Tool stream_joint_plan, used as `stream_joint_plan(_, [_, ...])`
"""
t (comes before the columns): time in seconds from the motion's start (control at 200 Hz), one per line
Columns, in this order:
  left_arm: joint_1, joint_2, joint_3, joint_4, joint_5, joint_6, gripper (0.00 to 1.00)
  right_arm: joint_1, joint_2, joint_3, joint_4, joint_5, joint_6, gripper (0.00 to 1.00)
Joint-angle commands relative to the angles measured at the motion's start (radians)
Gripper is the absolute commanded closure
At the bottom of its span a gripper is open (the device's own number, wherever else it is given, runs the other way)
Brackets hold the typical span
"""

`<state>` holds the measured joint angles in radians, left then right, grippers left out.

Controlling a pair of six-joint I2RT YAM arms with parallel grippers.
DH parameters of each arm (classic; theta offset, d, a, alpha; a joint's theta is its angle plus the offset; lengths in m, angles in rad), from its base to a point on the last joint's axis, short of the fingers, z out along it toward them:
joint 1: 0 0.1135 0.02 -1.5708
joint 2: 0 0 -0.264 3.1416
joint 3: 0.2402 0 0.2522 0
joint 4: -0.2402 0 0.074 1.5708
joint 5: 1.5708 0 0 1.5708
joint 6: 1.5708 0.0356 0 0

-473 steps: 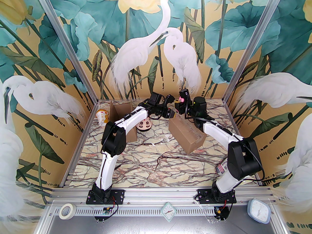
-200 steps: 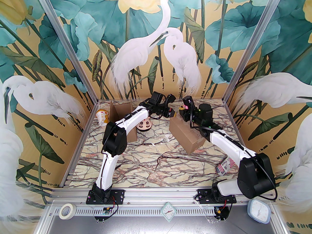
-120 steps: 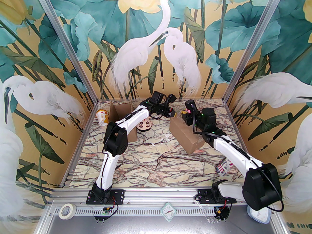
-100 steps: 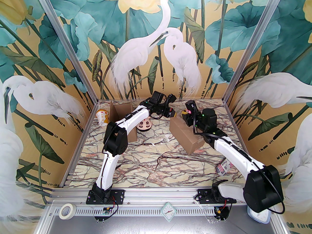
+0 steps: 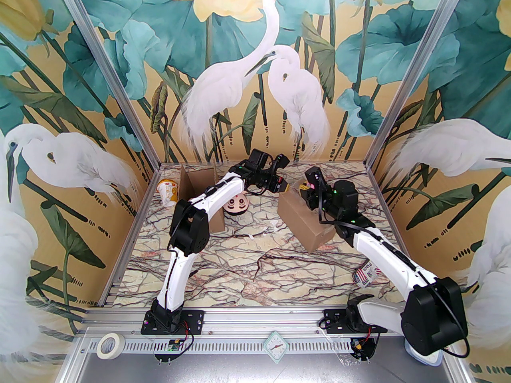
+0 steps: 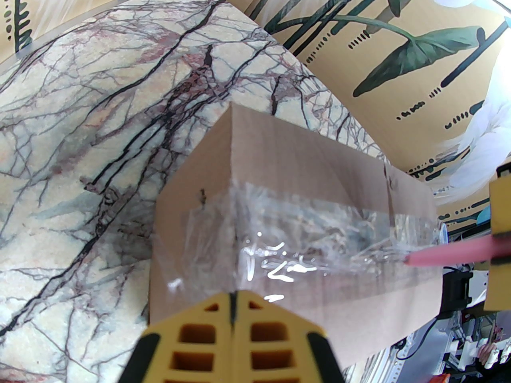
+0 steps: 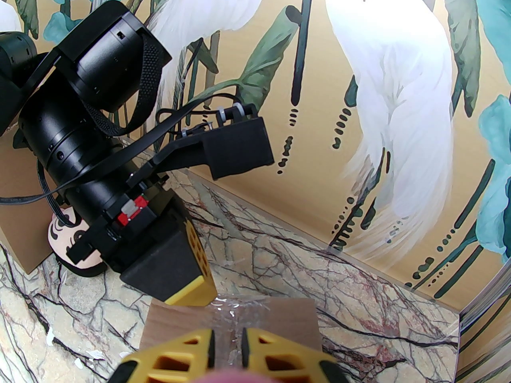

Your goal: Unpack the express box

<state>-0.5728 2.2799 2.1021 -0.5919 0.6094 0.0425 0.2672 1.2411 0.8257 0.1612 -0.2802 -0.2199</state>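
Note:
The express box [image 5: 305, 222] is a closed brown carton lying at an angle right of the table's middle, with clear tape [image 6: 311, 229] along its top seam. My left gripper [image 5: 284, 187] is shut with nothing in it, its yellow tips [image 6: 232, 297] resting on the box's far left end. My right gripper [image 5: 306, 186] is shut on a thin pink tool [image 6: 451, 253]. The tool's tip touches the tape on top of the box [image 6: 303, 166]. In the right wrist view my left gripper hangs over the box top [image 7: 279, 313], facing the right gripper.
An open cardboard box [image 5: 199, 182] stands at the back left with a noodle cup [image 5: 167, 192] beside it. A round face toy [image 5: 237, 204] lies under the left arm. A flag-printed pack [image 5: 367, 273] lies near the right arm. The back wall is close.
The right arm has drawn back toward the near right and its elbow has dropped low. The pink tool has slid that way along the box top. The left arm has stayed put.

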Motion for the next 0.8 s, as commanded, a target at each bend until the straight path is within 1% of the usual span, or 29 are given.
stream_joint_plan(0.0, [-0.002, 0.084, -0.022, -0.16, -0.127, 0.034, 1.0, -0.012, 0.007, 0.021, -0.021, -0.04, -0.019, 1.0])
stream_joint_plan(0.05, [-0.006, 0.083, -0.022, -0.161, -0.128, 0.037, 1.0, -0.013, 0.011, 0.034, -0.005, -0.061, -0.01, 1.0])
stream_joint_plan(0.18, [-0.017, 0.082, -0.021, -0.168, -0.131, 0.049, 1.0, -0.011, 0.039, 0.068, 0.038, -0.069, -0.005, 1.0])
stream_joint_plan(0.34, [-0.025, 0.082, -0.019, -0.177, -0.138, 0.059, 1.0, -0.011, 0.131, 0.132, 0.044, -0.116, -0.018, 1.0])
stream_joint_plan(0.505, [-0.027, 0.079, -0.019, -0.181, -0.14, 0.057, 1.0, -0.011, 0.199, 0.181, 0.042, -0.121, -0.019, 1.0])
stream_joint_plan(0.66, [-0.027, 0.077, -0.02, -0.189, -0.148, 0.063, 1.0, -0.011, 0.222, 0.188, 0.021, -0.112, -0.051, 1.0])
stream_joint_plan(0.795, [-0.027, 0.08, -0.021, -0.193, -0.151, 0.063, 1.0, -0.011, 0.208, 0.182, -0.012, -0.098, -0.077, 1.0])
